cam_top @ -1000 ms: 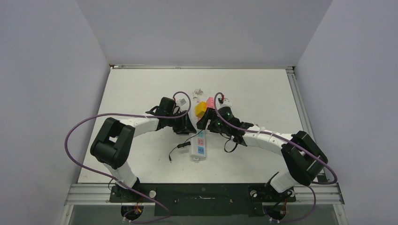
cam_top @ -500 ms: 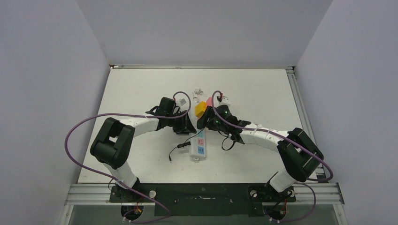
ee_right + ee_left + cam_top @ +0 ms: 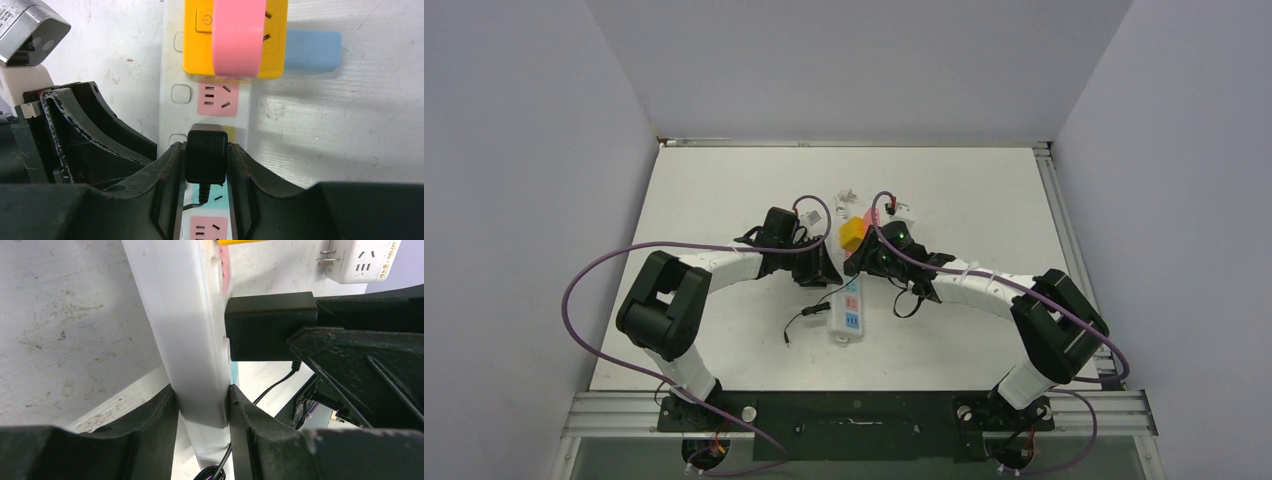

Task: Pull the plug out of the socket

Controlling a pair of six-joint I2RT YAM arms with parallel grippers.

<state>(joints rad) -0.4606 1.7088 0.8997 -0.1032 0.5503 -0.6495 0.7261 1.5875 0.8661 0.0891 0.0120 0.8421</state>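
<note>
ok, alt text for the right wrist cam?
Right claw shut on a black plug seated in a white power strip that runs away from the camera. Beyond it sit a free pink outlet face and a yellow adapter crossed by a pink band.

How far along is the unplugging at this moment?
Done: the left gripper is clamped across the power strip, bracing it, and the right gripper is closed on the black plug. In hand: the grasp is set for the pull, with the plug seated flush against the strip's face. Left: drawing the plug out of its outlet.
</note>
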